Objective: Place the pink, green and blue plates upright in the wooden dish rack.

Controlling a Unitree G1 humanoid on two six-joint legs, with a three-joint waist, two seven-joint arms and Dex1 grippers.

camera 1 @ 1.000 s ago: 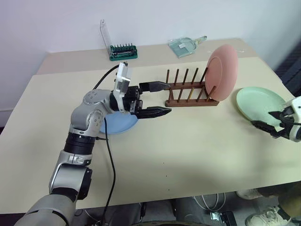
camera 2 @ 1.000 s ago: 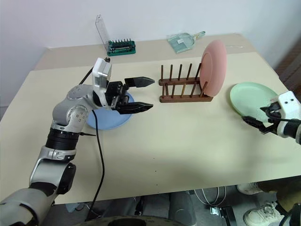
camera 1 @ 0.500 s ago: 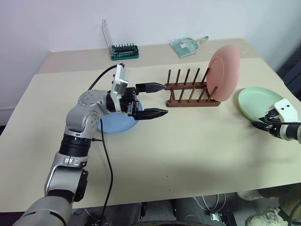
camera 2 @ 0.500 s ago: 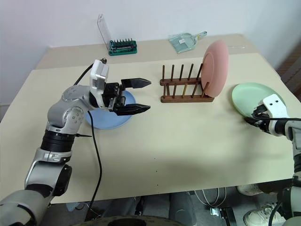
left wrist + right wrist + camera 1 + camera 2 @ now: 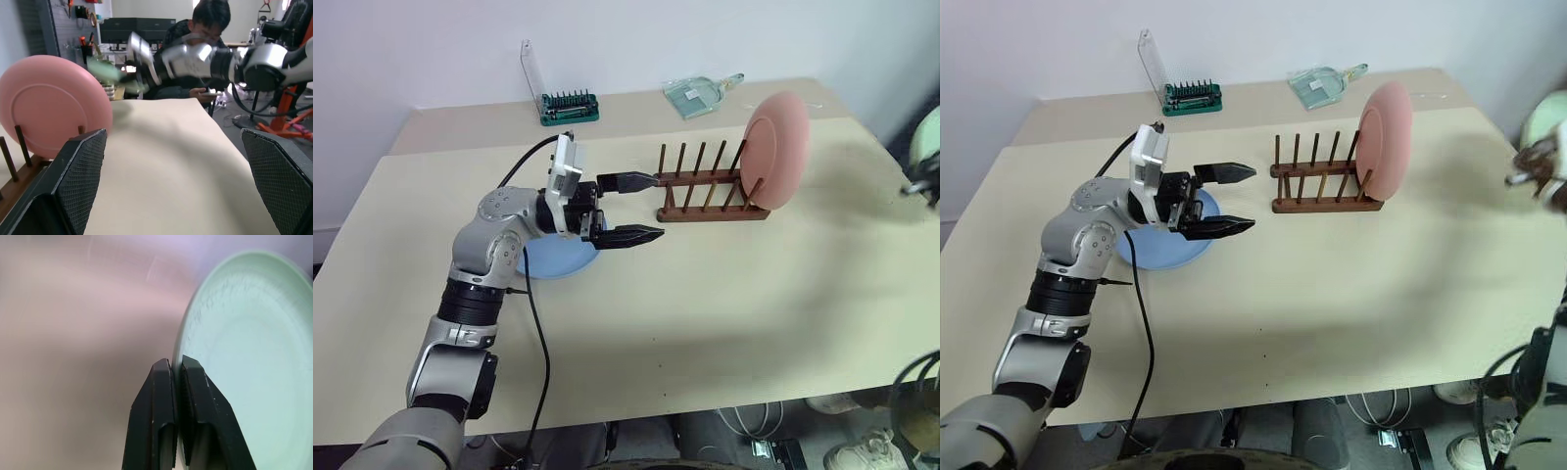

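Your left gripper point(image 5: 641, 208) hangs with its fingers spread wide above the table point(image 5: 724, 294), nothing between them. Just under it lies the blue plate point(image 5: 558, 259), flat and matte. Next comes the wooden dish rack point(image 5: 710, 196), dark reddish-brown, two rails of thin pegs. You have one plate in it: the pink plate point(image 5: 776, 150), salmon, upright at the rack's right end. At the far right your right gripper point(image 5: 177, 382) is clamped on the rim of the green plate point(image 5: 244, 362), pale mint, lifted off the table. Three plates, one rack.
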